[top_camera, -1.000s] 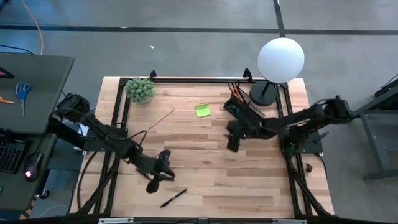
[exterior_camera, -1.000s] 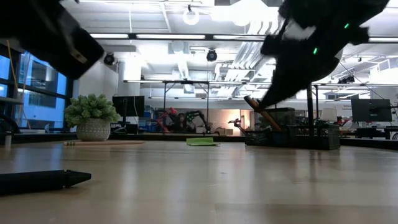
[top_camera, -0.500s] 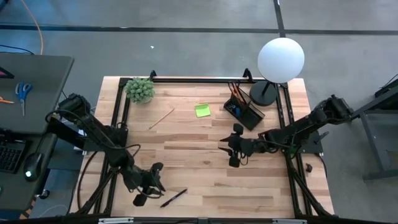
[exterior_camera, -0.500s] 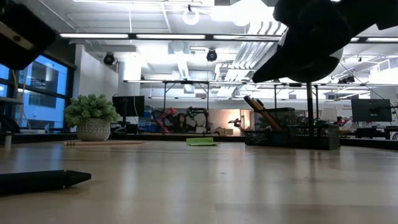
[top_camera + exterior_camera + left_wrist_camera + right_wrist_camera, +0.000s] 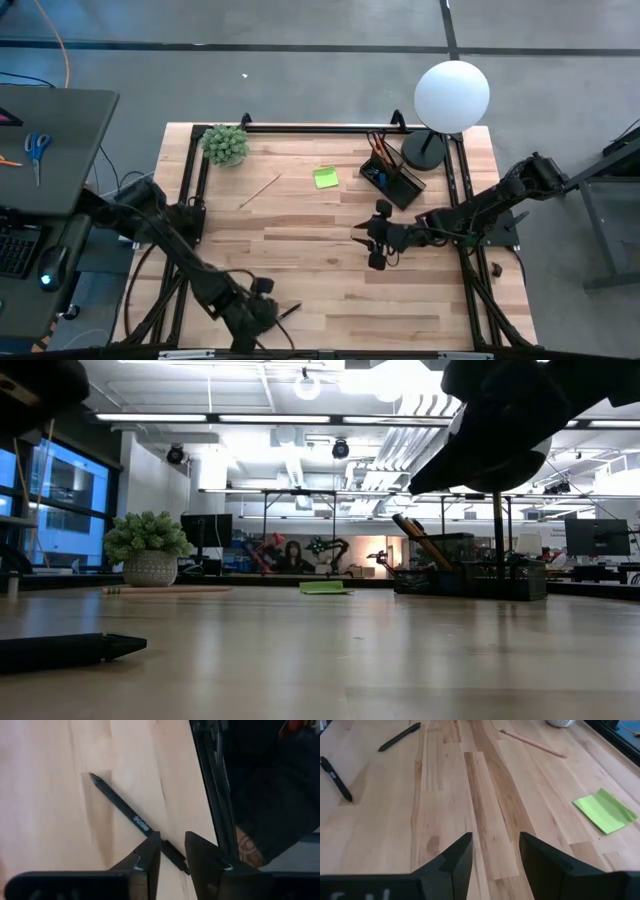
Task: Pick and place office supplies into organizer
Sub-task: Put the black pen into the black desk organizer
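Left hand [image 5: 172, 852] low over the surface [image 5: 330, 215] near its front edge, fingers slightly parted, empty, straddling black pen [image 5: 131, 815]. Pen's long axis slanting away ahead of the fingers, tail between them. Slim, matte, white lettering. Right hand [image 5: 495, 850] mid-surface, half open, empty, farther off.

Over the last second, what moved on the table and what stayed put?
The left claw swung toward the table's near edge and now straddles the black pen, not gripping it. The right claw backed off the black desk organizer and hovers empty. Green sticky pad and wooden pencil unchanged.
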